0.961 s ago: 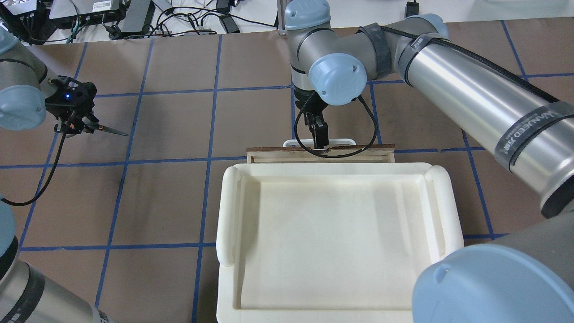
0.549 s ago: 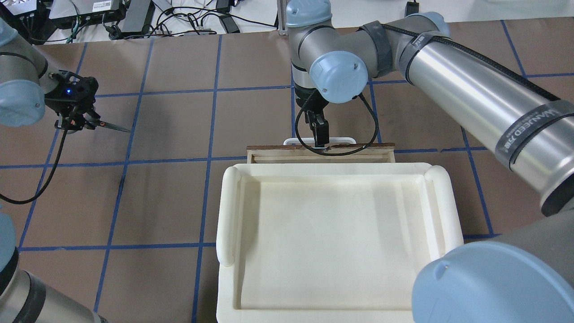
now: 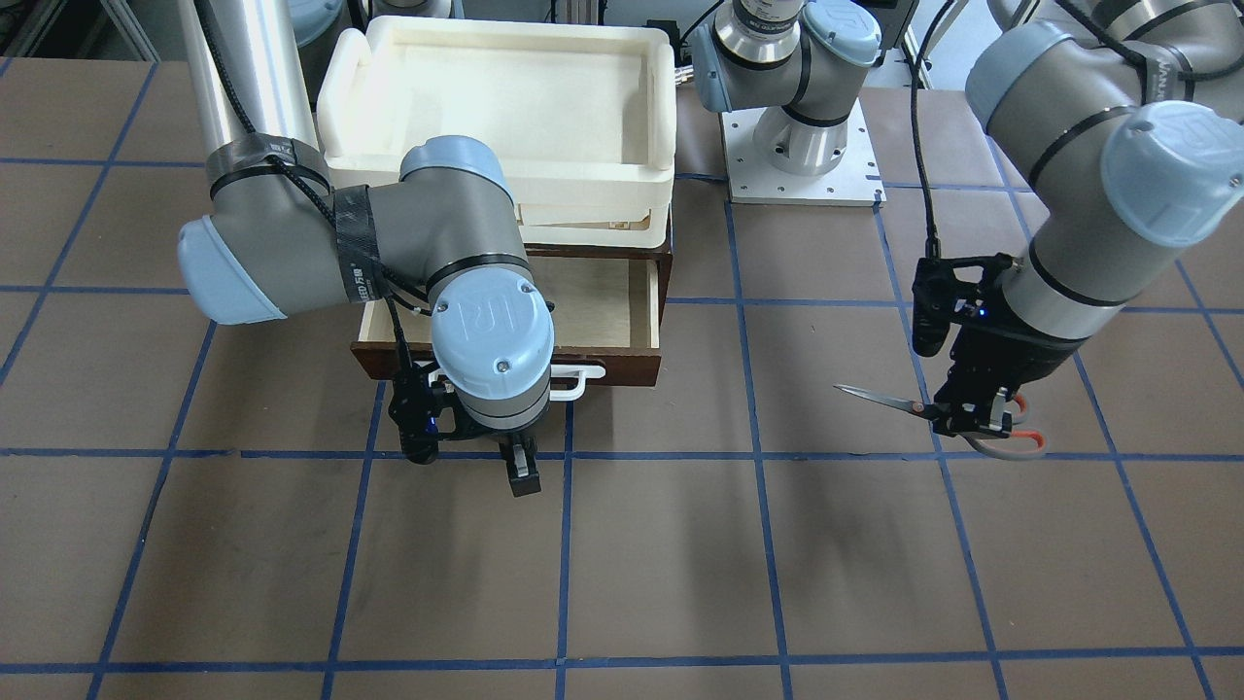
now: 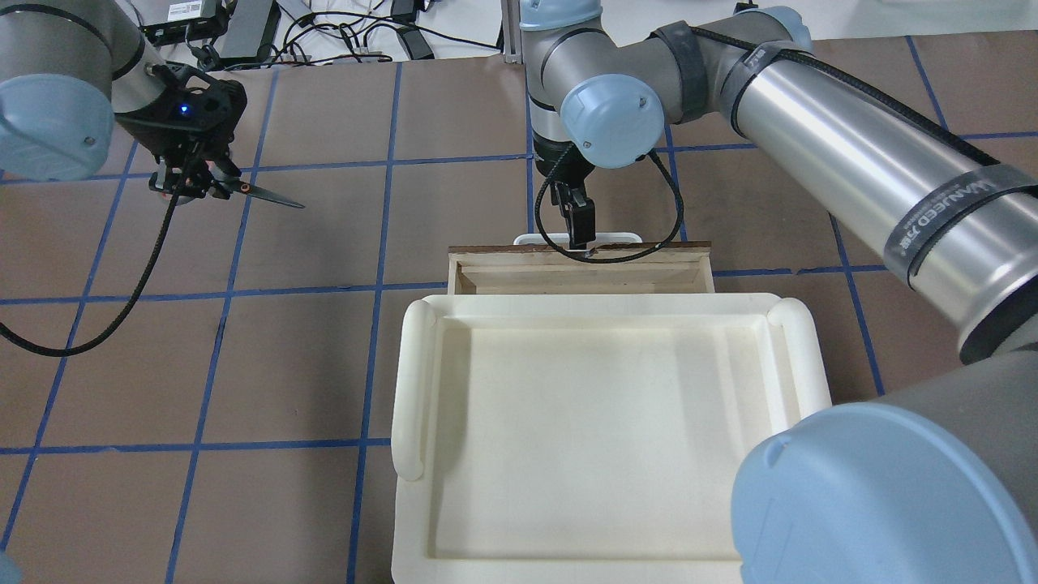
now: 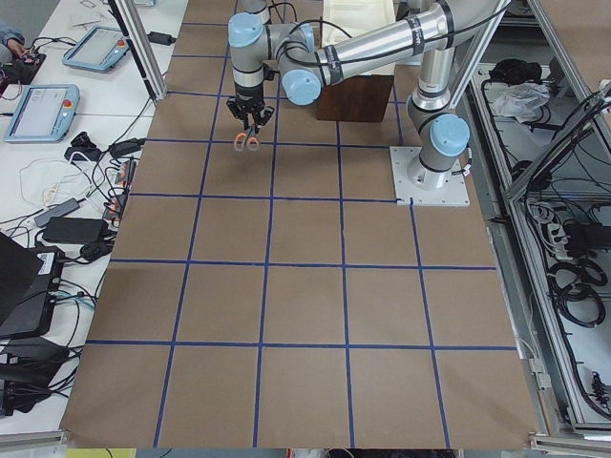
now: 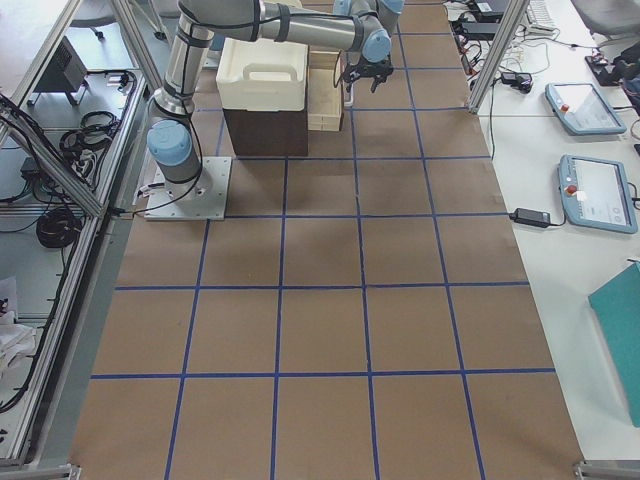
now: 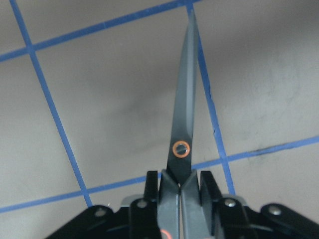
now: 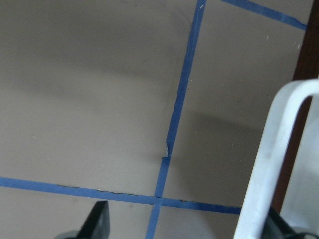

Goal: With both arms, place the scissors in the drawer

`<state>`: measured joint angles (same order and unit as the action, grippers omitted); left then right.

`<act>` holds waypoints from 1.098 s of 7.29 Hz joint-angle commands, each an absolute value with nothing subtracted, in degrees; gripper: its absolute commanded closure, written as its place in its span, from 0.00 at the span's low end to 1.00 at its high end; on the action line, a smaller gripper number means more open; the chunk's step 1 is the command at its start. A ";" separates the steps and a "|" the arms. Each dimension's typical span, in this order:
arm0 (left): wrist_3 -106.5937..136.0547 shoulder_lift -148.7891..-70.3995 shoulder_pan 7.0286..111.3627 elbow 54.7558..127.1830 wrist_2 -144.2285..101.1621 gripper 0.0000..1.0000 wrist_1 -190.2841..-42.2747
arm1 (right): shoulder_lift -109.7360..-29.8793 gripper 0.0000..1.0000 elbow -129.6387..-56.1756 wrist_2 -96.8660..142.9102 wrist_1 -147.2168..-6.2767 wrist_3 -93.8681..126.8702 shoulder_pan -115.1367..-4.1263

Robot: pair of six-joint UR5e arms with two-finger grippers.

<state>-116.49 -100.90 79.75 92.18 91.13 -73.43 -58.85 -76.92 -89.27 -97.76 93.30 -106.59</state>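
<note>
My left tool (image 3: 972,420) clamps small grey-handled steel scissors (image 3: 889,400), blades toward dark wooden drawer (image 3: 632,370) | my right tool (image 4: 577,234), fingers apart, hooks its white bar handle (image 8: 273,149) to pull

Scissors (image 7: 182,124) – smooth metal blades; drawer (image 3: 595,292) – pale plywood.

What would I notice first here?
The scissors, pinched in the left arm's jaws above the table, blades pointing the drawer's way. Next, the open drawer, with the right arm's jaws at its white handle and a big cream tray above it.
</note>
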 commanded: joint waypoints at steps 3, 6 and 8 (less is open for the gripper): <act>-105.07 -97.91 84.02 91.85 91.93 1.00 -78.74 | -58.01 0.00 -75.41 -89.30 -98.35 92.20 -105.64; -96.45 -97.39 84.11 91.67 90.28 1.00 -82.77 | -56.96 0.00 -74.63 -89.03 -100.28 90.70 -105.56; -94.92 -97.47 84.29 90.44 89.74 1.00 -84.72 | -56.60 0.00 -73.48 -89.21 -100.28 90.62 -105.56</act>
<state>-95.94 -97.41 84.20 91.08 90.07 -83.56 -56.83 -74.12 -89.16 -100.18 90.73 -105.56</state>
